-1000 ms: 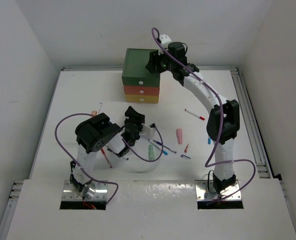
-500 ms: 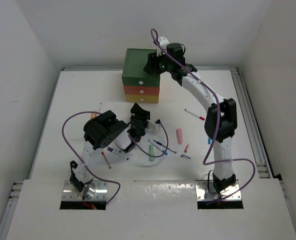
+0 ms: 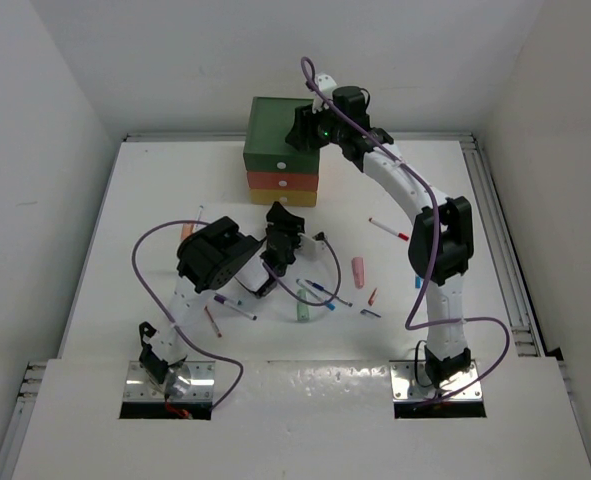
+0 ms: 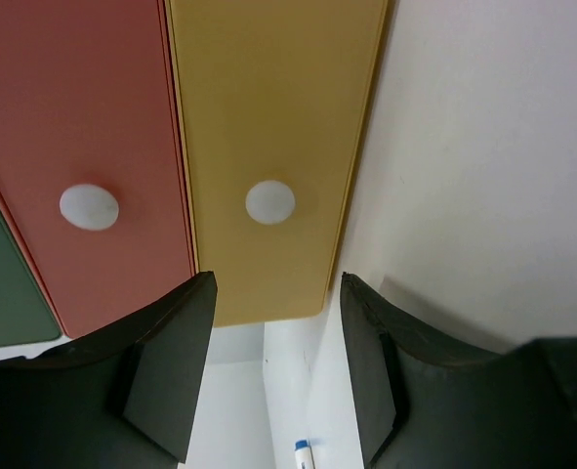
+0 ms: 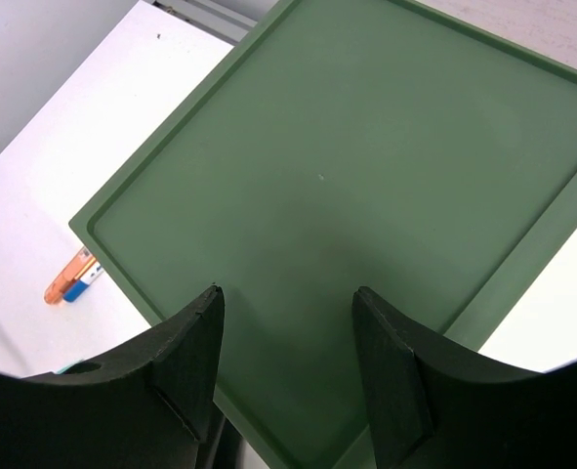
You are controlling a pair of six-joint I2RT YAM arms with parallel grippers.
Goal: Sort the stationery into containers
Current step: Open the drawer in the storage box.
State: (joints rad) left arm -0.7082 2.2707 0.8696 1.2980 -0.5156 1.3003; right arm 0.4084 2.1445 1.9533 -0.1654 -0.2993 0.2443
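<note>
- Drawers: three in one stack, green (image 3: 280, 152) on top, orange-red (image 4: 83, 117) in the middle, yellow (image 4: 268, 107) at the bottom, all shut.
- Knobs: two seen from my left wrist, one orange-red drawer knob (image 4: 89, 206) and one yellow drawer knob (image 4: 269, 201).
- Stationery: about ten loose pieces on the table (image 3: 155, 180) in front of the stack. The exact count is unclear. It includes one pink capsule (image 3: 358, 271), one mint-green capsule (image 3: 302, 311) and one red-capped pen (image 3: 388, 229).
- My left claw (image 4: 273, 283): one, jaws apart, empty, facing the yellow drawer knob, not touching it.
- My right claw (image 5: 286, 293): one, jaws apart, empty, over the green top.
- Since a second ago: my left claw has come nearer the stack. My right claw and the stationery are unmoved.
</note>
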